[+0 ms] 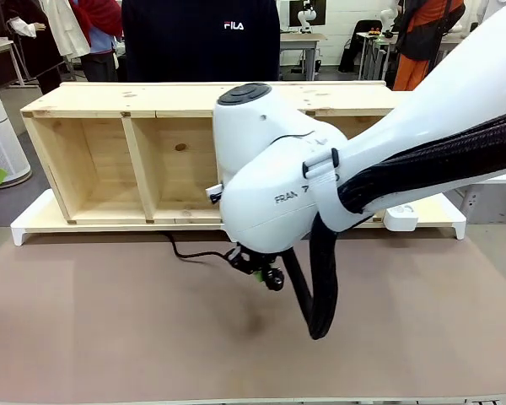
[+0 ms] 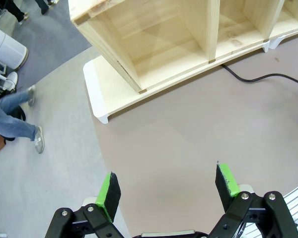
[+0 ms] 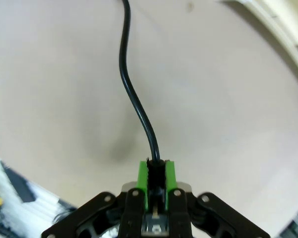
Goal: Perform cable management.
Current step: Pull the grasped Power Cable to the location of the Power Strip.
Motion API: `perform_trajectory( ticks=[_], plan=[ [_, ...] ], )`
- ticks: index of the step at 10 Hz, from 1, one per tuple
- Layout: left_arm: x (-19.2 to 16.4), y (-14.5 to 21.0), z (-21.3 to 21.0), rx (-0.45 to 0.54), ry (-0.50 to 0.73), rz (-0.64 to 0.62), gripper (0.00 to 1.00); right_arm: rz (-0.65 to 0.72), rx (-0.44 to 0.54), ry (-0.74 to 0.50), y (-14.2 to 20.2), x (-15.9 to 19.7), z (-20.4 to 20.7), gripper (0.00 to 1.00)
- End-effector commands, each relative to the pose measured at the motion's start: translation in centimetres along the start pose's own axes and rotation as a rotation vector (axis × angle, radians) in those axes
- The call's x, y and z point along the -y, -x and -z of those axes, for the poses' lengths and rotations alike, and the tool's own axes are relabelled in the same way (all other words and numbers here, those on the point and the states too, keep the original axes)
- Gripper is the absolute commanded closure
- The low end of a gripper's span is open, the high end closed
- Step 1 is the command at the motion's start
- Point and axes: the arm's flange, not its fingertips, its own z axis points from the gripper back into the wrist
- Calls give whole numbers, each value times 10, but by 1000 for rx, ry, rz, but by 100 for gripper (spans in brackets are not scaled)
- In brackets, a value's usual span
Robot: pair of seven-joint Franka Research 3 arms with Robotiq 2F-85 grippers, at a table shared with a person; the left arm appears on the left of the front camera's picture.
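Observation:
A thin black cable (image 1: pixel 190 252) runs over the brown table mat from the foot of the wooden shelf (image 1: pixel 110 160) toward the middle. My right gripper (image 1: pixel 263 272) hangs just above the mat in front of the shelf and is shut on the cable. In the right wrist view the cable (image 3: pixel 134 99) rises from between the green pads (image 3: pixel 143 179) and curves away over the mat. In the left wrist view my left gripper (image 2: pixel 170 188) stands open high above the mat, nothing between its fingers, with a stretch of the cable (image 2: pixel 258 78) far off by the shelf.
The shelf lies on its side on a white base board (image 1: pixel 34 226) along the far side of the table. A small white socket block (image 1: pixel 401 218) sits on the board at the right. A person in a dark top (image 1: pixel 202 38) stands behind the shelf.

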Motion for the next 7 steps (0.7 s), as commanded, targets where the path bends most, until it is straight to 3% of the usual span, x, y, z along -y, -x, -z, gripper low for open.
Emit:
perform_trajectory(
  ticks=[1,4,7],
  plan=[
    [0,0,0,4,0,-15,0,35,9,17,6,22,4,100],
    [0,0,0,4,0,-15,0,115,-12,20,14,54,13,100],
    [0,0,0,4,0,-15,0,145,1,12,22,63,14,100]
  ],
)
